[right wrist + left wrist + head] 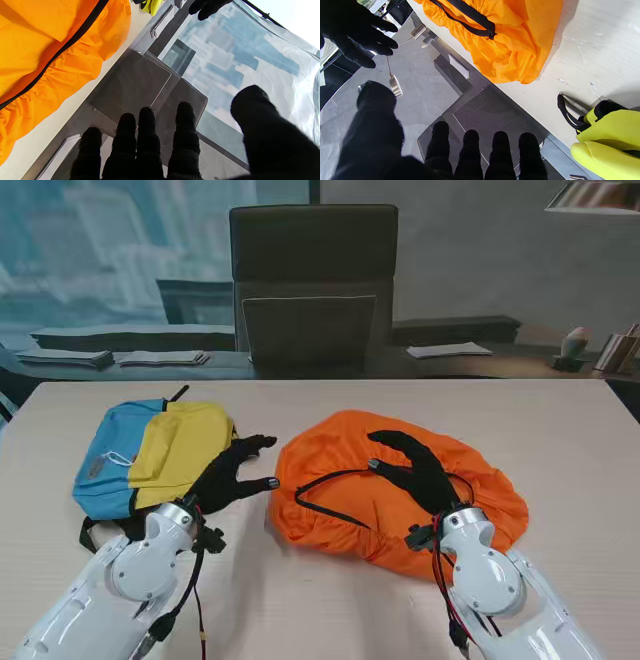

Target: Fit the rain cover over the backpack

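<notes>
Hands (232,475) (415,465) hover empty between backpack (150,455) and over rain cover (340,450).

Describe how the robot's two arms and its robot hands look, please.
Both arms have glossy white, rounded shells with grey joint rings. Each ends in a five-fingered robot hand in a fuzzy black glove: the left robot hand and the right robot hand. Thin red and black cables run along each forearm near the wrist.

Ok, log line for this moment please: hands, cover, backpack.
left hand open, between backpack and cover | right hand open, over orange rain cover | blue-and-yellow backpack uncovered, apart from cover | fitting not started
</notes>
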{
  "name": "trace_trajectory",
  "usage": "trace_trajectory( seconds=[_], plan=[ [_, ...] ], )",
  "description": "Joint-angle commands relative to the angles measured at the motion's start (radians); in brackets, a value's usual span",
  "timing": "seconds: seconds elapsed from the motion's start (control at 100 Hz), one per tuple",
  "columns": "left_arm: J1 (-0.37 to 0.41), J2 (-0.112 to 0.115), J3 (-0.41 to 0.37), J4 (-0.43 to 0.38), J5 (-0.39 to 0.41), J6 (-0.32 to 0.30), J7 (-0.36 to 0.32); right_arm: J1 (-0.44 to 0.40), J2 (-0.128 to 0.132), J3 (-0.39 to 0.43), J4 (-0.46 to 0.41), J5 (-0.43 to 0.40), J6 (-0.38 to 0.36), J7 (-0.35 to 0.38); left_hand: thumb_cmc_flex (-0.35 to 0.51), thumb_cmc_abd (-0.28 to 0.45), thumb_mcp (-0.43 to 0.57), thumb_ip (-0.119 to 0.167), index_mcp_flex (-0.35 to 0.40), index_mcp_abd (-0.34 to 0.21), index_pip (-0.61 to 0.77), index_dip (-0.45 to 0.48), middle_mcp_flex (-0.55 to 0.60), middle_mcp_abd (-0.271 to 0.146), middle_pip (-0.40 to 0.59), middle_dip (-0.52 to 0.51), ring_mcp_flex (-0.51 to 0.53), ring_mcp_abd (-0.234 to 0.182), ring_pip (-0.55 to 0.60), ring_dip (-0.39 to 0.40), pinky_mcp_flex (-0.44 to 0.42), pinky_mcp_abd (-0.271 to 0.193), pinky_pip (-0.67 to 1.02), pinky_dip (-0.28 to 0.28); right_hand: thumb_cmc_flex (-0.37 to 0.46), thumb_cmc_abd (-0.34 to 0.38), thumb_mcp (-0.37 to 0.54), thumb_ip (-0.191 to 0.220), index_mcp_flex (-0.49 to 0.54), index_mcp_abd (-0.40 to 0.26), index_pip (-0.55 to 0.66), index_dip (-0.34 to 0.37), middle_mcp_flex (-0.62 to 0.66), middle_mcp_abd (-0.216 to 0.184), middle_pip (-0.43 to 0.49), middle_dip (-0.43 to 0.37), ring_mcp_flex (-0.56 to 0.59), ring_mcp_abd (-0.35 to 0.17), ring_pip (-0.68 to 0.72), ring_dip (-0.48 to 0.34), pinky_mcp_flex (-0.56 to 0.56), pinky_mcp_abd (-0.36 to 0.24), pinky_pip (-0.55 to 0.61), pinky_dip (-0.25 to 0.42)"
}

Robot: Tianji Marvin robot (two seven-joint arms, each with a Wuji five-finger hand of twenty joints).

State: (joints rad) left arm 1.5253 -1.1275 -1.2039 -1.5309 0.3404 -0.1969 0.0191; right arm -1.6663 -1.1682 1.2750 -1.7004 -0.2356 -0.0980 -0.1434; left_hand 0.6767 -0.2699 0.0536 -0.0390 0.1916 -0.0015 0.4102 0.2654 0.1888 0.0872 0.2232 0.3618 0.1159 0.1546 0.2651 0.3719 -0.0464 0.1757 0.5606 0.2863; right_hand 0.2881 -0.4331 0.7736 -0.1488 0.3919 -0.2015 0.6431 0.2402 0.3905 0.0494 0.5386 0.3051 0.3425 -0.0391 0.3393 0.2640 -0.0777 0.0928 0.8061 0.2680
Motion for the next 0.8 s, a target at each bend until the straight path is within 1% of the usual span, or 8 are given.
trace_trajectory(
  seconds=[0.0,0.43,0.52,0.58,0.63,0.68,0.76,0.79],
  plan=[
    [-0.001,-0.005,0.002,0.000,-0.003,0.000,-0.012,-0.008,-0.001,-0.001,-0.007,0.001,0.009,0.016,-0.013,-0.007,0.024,0.029,-0.040,-0.040,-0.015,-0.017,0.001,-0.014,0.007,-0.012,-0.005,0.001,-0.012,-0.008,-0.007,0.008,-0.013,-0.004,-0.012,-0.005,-0.040,0.028,-0.019,-0.026,-0.006,-0.013,-0.021,-0.022,-0.002,-0.011,-0.020,-0.035,-0.004,-0.009,-0.012,-0.027,-0.024,0.007],
    [0.012,0.006,-0.012,-0.017,0.081,0.007,-0.016,-0.013,0.003,0.013,-0.006,-0.028,-0.014,0.014,-0.019,-0.041,0.036,0.027,-0.039,-0.054,0.007,-0.006,-0.002,-0.017,0.001,-0.026,-0.025,-0.026,-0.025,-0.016,-0.010,-0.008,-0.057,-0.027,-0.011,-0.009,-0.044,0.028,-0.007,-0.017,-0.004,-0.001,-0.007,-0.015,0.008,-0.008,-0.016,-0.029,0.002,-0.006,-0.011,-0.024,-0.029,0.023],
    [0.036,0.019,-0.046,-0.032,0.217,0.008,-0.001,-0.012,0.002,0.016,-0.003,-0.028,-0.016,0.008,-0.019,-0.095,0.039,0.016,-0.038,-0.023,-0.026,-0.023,-0.021,-0.024,-0.066,-0.056,-0.039,-0.046,-0.095,-0.054,-0.005,-0.034,-0.164,-0.080,-0.010,-0.008,-0.044,0.028,-0.005,-0.015,-0.005,0.001,-0.002,-0.011,0.010,-0.007,-0.015,-0.030,0.003,-0.006,-0.011,-0.024,-0.030,0.025],
    [0.067,0.034,-0.083,-0.057,0.371,0.024,0.020,-0.012,0.001,0.016,-0.001,-0.027,-0.017,0.007,-0.016,-0.148,0.034,0.006,-0.039,-0.001,-0.106,-0.064,-0.049,-0.027,-0.139,-0.075,-0.063,-0.059,-0.171,-0.079,-0.003,-0.051,-0.273,-0.127,-0.009,-0.009,-0.044,0.028,-0.003,-0.013,-0.005,0.003,0.001,-0.009,0.011,-0.006,-0.015,-0.029,0.004,-0.006,-0.011,-0.024,-0.031,0.027],
    [0.099,0.064,-0.112,-0.084,0.528,0.053,0.042,-0.012,0.002,0.016,-0.001,-0.029,-0.018,0.008,-0.027,-0.178,0.033,-0.001,-0.036,0.014,-0.175,-0.099,-0.073,-0.031,-0.188,-0.064,-0.080,-0.071,-0.224,-0.082,-0.001,-0.058,-0.361,-0.142,-0.011,-0.009,-0.045,0.028,-0.002,-0.014,-0.006,0.004,0.003,-0.008,0.013,-0.006,-0.015,-0.028,0.004,-0.005,-0.011,-0.024,-0.031,0.028],
    [0.138,0.068,-0.163,-0.107,0.680,0.077,0.049,-0.013,0.004,0.015,0.001,-0.035,-0.019,0.011,-0.037,-0.201,0.030,-0.008,-0.036,0.023,-0.211,-0.117,-0.077,-0.031,-0.208,-0.066,-0.083,-0.074,-0.249,-0.094,-0.008,-0.052,-0.411,-0.142,-0.011,-0.009,-0.046,0.028,0.000,-0.014,-0.006,0.005,0.006,-0.008,0.013,-0.006,-0.014,-0.028,0.005,-0.005,-0.012,-0.023,-0.032,0.029],
    [0.168,0.075,-0.196,-0.115,0.784,0.118,0.052,-0.012,0.007,0.015,0.003,-0.046,-0.020,0.019,-0.042,-0.245,0.065,-0.017,-0.036,0.013,-0.255,-0.138,-0.079,-0.032,-0.219,-0.103,-0.085,-0.080,-0.264,-0.146,-0.013,-0.037,-0.503,-0.115,-0.011,-0.009,-0.048,0.028,0.000,-0.012,-0.007,0.006,0.010,-0.006,0.015,-0.005,-0.012,-0.027,0.006,-0.005,-0.012,-0.023,-0.033,0.030],
    [0.173,0.078,-0.204,-0.113,0.814,0.137,0.049,-0.010,0.007,0.014,0.005,-0.049,-0.021,0.020,-0.110,-0.294,0.235,-0.042,-0.038,0.012,-0.279,-0.149,-0.083,-0.030,-0.222,-0.117,-0.086,-0.078,-0.266,-0.161,-0.008,-0.027,-0.544,-0.071,-0.013,-0.007,-0.048,0.029,-0.007,-0.013,-0.011,0.006,0.007,-0.005,0.014,-0.005,-0.013,-0.027,0.006,-0.005,-0.011,-0.023,-0.034,0.031]
  ],
)
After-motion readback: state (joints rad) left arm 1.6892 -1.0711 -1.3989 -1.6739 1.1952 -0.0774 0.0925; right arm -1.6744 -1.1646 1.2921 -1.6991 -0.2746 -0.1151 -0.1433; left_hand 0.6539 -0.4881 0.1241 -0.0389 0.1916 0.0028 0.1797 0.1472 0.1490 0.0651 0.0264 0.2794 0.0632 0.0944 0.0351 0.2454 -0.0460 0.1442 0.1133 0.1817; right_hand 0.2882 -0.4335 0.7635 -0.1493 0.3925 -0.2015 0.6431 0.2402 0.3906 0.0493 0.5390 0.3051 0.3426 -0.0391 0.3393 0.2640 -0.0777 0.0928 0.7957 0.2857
